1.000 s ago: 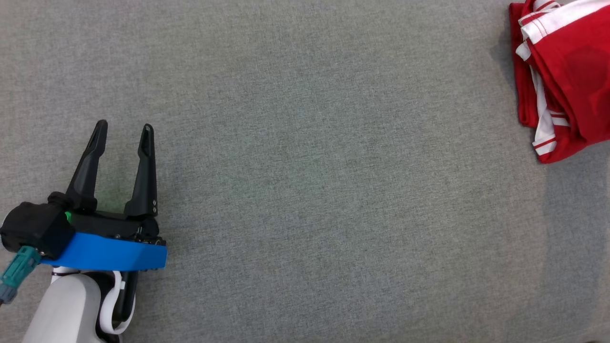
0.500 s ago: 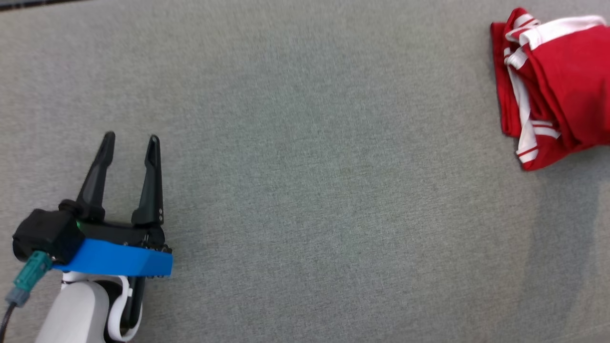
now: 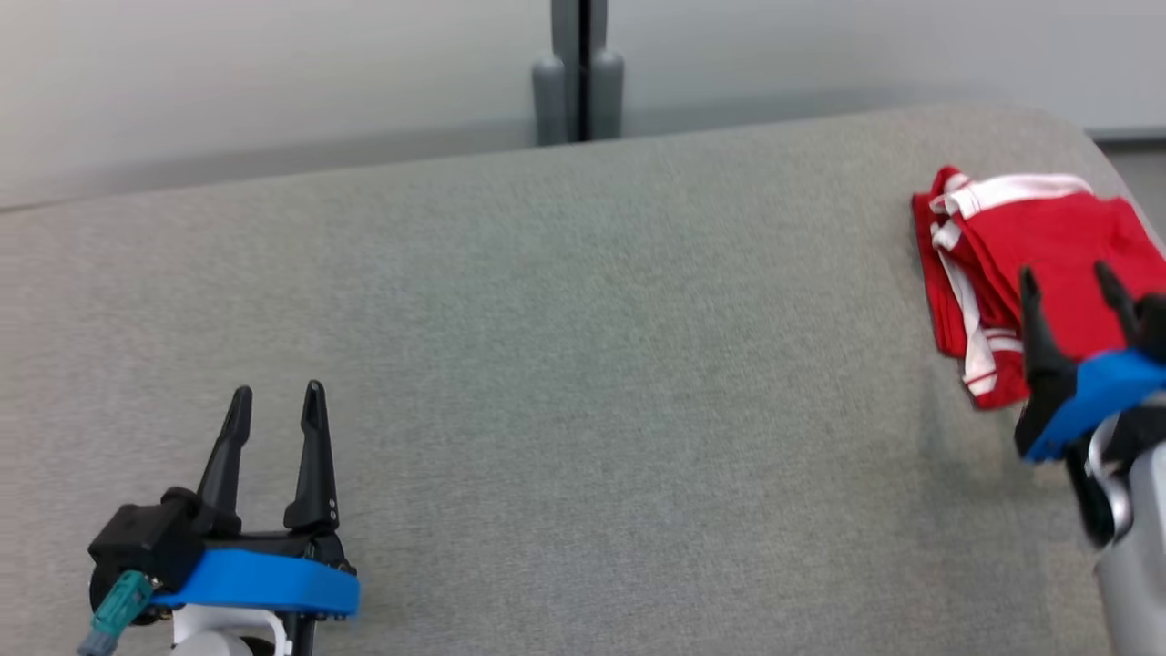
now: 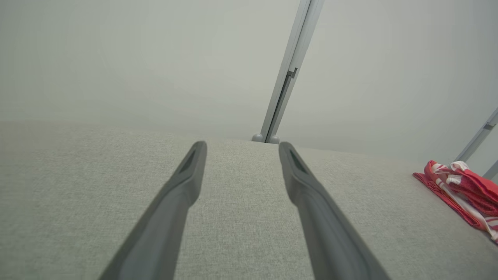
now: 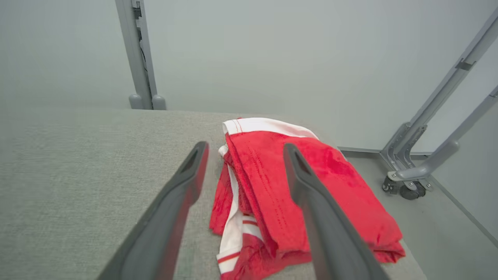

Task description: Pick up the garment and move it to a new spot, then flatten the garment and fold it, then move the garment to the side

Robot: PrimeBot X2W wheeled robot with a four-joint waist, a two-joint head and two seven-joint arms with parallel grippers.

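One red garment (image 3: 1048, 228); left pincer (image 3: 278, 392), right pincer (image 3: 1067, 271) both spread.

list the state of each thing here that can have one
garment: folded in a loose bundle, lying flat, not held
left gripper: open, empty, far from the garment
right gripper: open, empty, fingers over the garment

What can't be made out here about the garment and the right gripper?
- Right wrist view: the garment is bunched, so its own layers hide its type and fold. Its near edge runs off the bottom.
- Left wrist view: the garment is small and cut by the right edge.
- Head view: the right gripper overlaps the garment, so touching or hovering is unclear. The right edge cuts off its body.
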